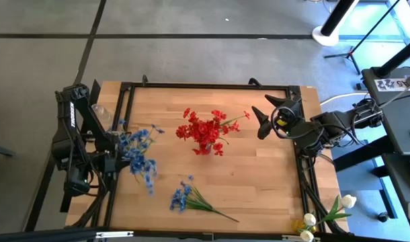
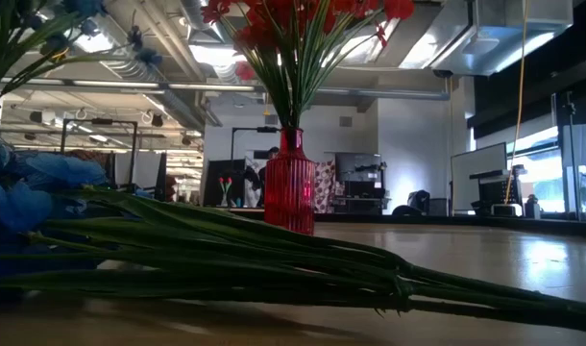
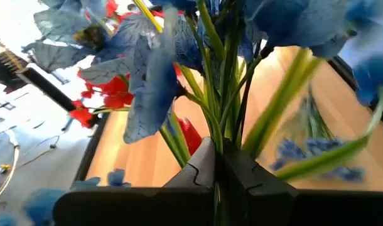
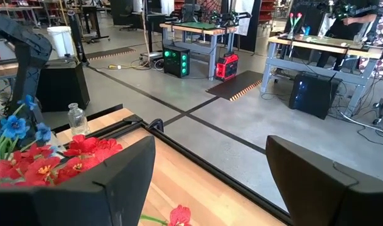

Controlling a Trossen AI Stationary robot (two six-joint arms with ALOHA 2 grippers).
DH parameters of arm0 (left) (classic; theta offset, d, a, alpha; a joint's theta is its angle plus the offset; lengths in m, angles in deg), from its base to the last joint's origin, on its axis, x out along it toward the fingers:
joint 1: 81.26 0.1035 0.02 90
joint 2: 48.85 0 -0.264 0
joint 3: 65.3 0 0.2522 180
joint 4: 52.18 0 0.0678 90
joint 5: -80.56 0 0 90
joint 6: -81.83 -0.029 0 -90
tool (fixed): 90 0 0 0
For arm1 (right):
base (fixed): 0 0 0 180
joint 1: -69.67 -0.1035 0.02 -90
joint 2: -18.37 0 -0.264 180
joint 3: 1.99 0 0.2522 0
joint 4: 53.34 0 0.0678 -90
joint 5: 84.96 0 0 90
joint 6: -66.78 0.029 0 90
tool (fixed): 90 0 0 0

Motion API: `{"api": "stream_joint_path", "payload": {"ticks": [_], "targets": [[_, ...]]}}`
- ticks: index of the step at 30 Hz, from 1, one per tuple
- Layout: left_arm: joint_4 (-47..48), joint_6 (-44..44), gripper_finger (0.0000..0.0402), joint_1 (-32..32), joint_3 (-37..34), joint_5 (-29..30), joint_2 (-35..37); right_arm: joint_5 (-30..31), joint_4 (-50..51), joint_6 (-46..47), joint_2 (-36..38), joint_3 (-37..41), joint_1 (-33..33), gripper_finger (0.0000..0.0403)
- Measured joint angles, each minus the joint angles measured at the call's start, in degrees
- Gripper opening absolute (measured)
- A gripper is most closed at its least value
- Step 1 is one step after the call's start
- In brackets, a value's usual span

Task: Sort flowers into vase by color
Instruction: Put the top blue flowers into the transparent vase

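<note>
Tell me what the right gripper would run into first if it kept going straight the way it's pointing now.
It's unclear whether it would run into anything, even the red flowers standing in the red vase mid-table. The right gripper, fingers open and empty, points left across the table, with bare wood between it and them. Whether its path would meet the blooms or miss them can't be told, so it might pass them by.

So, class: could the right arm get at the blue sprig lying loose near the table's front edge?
Probably yes: the right gripper is open and empty, and bare table lies between it and the blue sprig; the red bouquet stands aside.
</note>
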Motion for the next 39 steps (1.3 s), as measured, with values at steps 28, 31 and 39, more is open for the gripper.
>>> {"api": "stream_joint_path", "payload": {"ticks": [28,31,39], "targets": [[4.51,24.75,0.0,-0.02,-8.89,18.34,2.62,-4.41,0.37,0.02,0.0,0.0,0.0,0.0303],[4.43,18.44,0.0,-0.02,-7.56,18.54,2.62,-4.52,0.6,0.19,0.0,0.0,0.0,0.0303],[5.92,21.19,0.0,-0.02,-6.75,14.18,3.39,-5.5,3.91,5.03,0.0,0.0,0.0,0.0303]]}}
